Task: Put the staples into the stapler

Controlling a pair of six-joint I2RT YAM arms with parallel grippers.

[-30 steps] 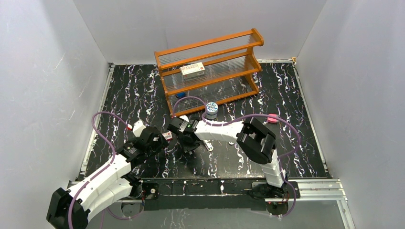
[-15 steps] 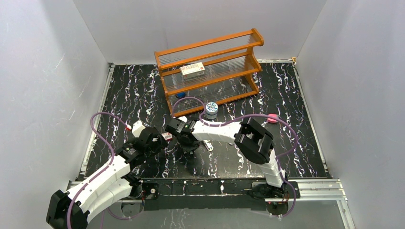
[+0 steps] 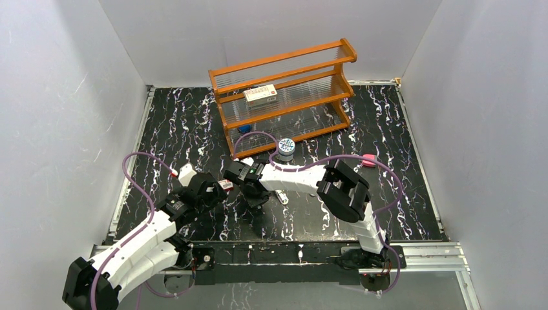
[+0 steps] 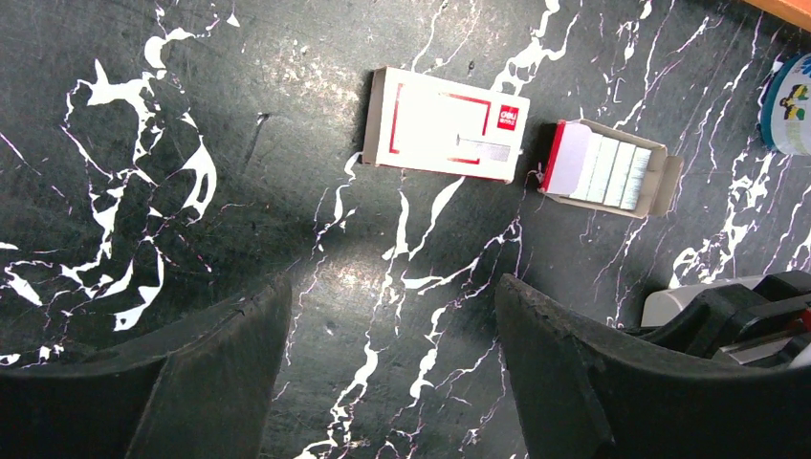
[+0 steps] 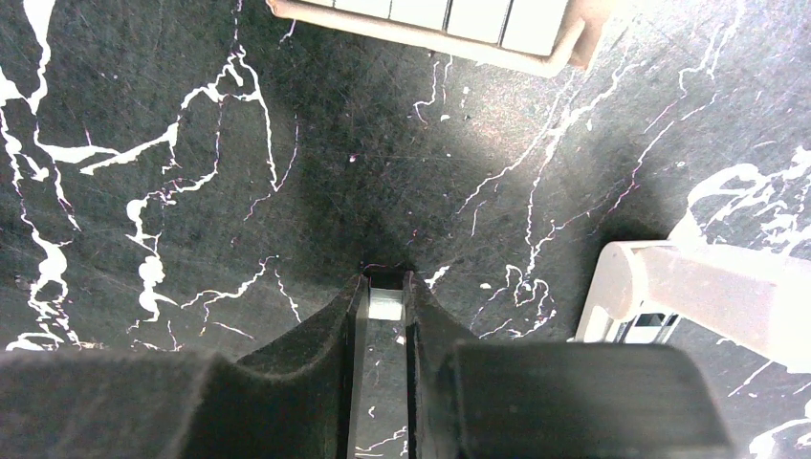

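My right gripper [image 5: 385, 287] is shut on the staples [image 5: 385, 308], a small grey metallic block pinched at its fingertips just above the table. The white stapler [image 5: 693, 292] lies to the right of the fingers; in the top view it [image 3: 282, 196] is just right of the right gripper [image 3: 252, 194]. An open tray of staple strips [image 4: 609, 167] and its red-and-white sleeve [image 4: 448, 124] lie on the table ahead of my left gripper [image 4: 392, 287]. The left gripper is open and empty, also seen in the top view [image 3: 213, 194].
An orange wire rack [image 3: 284, 97] stands at the back with a larger red-and-white box [image 3: 261, 95] on its middle shelf. A round blue-and-white tin [image 3: 285, 148] sits in front of the rack. Purple cables loop over both arms.
My right gripper has shifted slightly left, toward the small box, leaving the stapler more exposed. The left arm has hardly moved.
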